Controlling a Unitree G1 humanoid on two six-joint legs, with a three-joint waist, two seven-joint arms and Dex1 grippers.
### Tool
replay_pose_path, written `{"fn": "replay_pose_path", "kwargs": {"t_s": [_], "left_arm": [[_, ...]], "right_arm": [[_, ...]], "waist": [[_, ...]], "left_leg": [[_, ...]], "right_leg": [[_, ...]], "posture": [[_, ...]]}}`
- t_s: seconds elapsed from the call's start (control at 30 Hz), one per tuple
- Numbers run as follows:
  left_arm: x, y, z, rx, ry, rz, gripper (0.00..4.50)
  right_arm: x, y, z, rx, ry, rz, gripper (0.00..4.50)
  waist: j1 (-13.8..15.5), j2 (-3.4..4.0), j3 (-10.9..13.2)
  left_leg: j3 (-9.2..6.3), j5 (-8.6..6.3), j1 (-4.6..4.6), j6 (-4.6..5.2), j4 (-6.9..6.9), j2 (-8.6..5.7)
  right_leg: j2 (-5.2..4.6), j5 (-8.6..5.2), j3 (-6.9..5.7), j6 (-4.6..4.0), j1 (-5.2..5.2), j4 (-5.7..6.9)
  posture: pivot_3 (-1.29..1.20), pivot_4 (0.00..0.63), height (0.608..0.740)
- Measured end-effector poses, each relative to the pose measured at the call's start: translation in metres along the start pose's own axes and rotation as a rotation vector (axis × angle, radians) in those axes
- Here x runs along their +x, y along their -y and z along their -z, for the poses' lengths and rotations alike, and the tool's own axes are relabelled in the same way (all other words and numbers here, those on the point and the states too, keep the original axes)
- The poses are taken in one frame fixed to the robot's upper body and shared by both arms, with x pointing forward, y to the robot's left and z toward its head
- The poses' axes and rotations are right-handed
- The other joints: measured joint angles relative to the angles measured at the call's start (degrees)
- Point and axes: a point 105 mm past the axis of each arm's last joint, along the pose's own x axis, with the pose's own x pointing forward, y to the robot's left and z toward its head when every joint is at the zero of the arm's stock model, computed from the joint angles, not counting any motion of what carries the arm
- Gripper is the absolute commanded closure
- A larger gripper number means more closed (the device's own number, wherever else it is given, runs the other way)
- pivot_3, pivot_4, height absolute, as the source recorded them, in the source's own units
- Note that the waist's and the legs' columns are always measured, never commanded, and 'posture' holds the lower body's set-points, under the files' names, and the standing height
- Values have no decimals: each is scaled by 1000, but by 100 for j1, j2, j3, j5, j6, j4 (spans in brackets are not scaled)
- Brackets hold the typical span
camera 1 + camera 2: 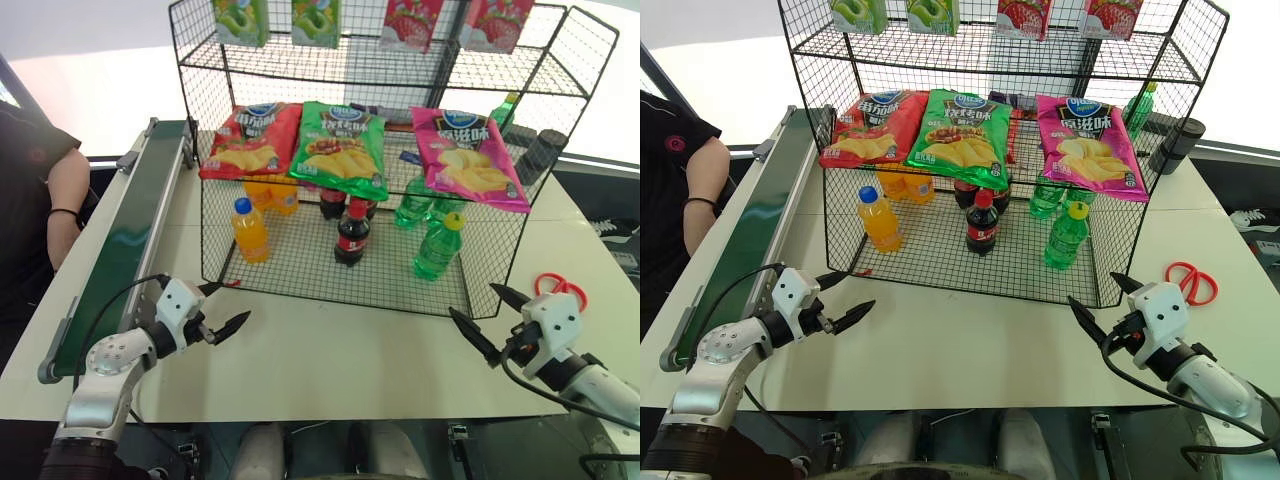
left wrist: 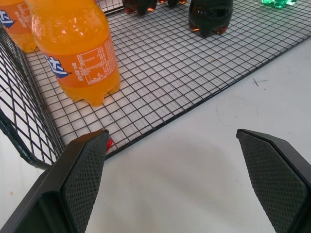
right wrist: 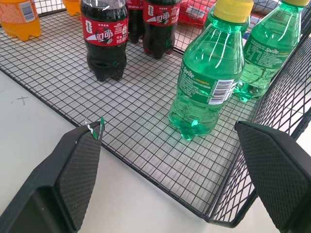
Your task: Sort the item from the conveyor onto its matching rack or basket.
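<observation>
Both grippers, left and right, are hovering released and empty over the table. Ahead, the green bottle is standing in the basket; the conveyor is lying left.

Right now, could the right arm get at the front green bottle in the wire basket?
Probably yes. The right gripper is open and empty, just outside the basket. The green bottle stands upright near the front right corner, nothing between them.
</observation>
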Motion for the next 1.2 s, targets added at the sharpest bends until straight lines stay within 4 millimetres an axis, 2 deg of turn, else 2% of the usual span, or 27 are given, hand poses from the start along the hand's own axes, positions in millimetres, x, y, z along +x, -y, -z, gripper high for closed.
{"fn": "replay_pose_path", "kwargs": {"t_s": [1.2], "left_arm": [[1,-2,-4,15,19,-22,0]], "right_arm": [[8,-4,-3,-17,16,-24,29]], "waist": [[-1,0,0]], "left_leg": [[1,0,-1,0,-1,0]], "right_leg": [[0,1,0,1,-2,0]], "posture": [[0,150,740]]}}
